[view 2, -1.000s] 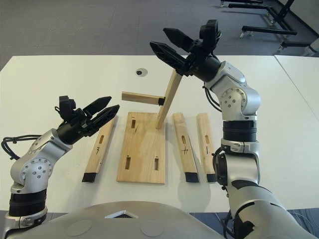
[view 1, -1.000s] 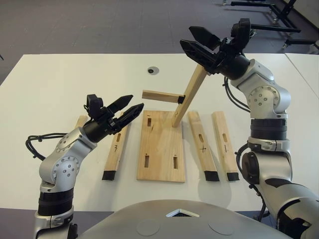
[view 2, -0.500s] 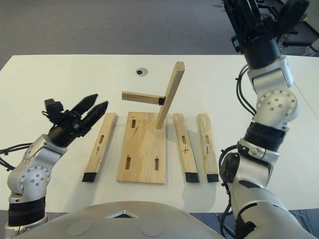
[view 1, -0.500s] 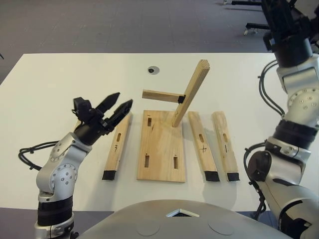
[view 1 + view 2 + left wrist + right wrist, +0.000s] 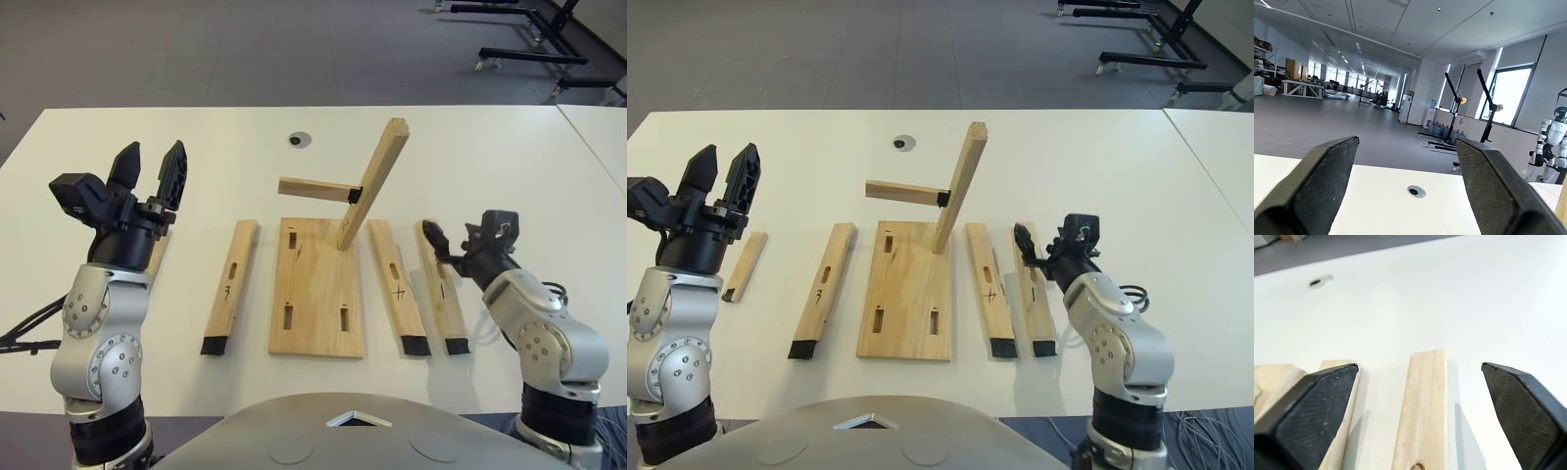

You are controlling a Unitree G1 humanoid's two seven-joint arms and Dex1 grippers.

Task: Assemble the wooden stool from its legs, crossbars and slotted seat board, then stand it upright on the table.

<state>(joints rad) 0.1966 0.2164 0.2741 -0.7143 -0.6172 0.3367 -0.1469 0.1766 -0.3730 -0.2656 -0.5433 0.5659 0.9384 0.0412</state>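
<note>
White table (image 5: pixel 147 137) bears seat board (image 5: pixel 315 313) flanked by 3 flat legs (image 5: pixel 230 284), grommet (image 5: pixel 298 139) beyond.

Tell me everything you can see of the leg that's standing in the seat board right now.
The standing leg is a straight bar of pale, bare-looking wood with a square-cut top. Its foot sits in the far right slot of the seat board, which lies flat. It is tilted, its top leaning toward the robot's right. A crossbar juts from about its middle toward the robot's left, roughly level, with a dark mark at the joint. Nothing else touches it.
</note>
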